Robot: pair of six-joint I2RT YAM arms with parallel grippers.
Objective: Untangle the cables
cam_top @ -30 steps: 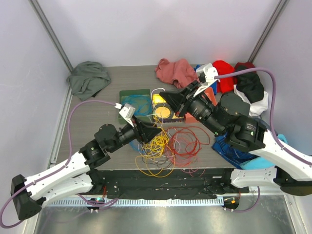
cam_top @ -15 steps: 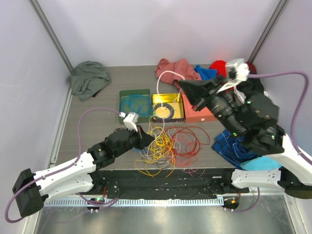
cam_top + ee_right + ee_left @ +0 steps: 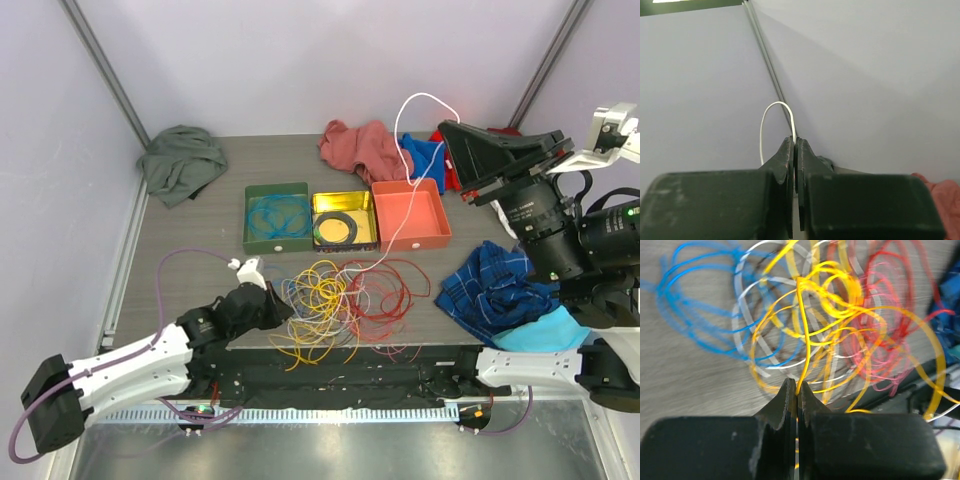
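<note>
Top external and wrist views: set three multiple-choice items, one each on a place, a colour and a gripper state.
1. The black coiled ring lies in: A the green square tray; B the yellow square tray; C the orange square tray.
2. The right gripper pinches a thin cable coloured: A white; B red; C blue.
3. The left gripper is: A wide open; B shut on a thin yellow cable; C shut on nothing.
1 B, the ring sits in that tray. 2 A, the strand at its closed fingertips is white. 3 B, the yellow strand ends between its jaws.
</note>
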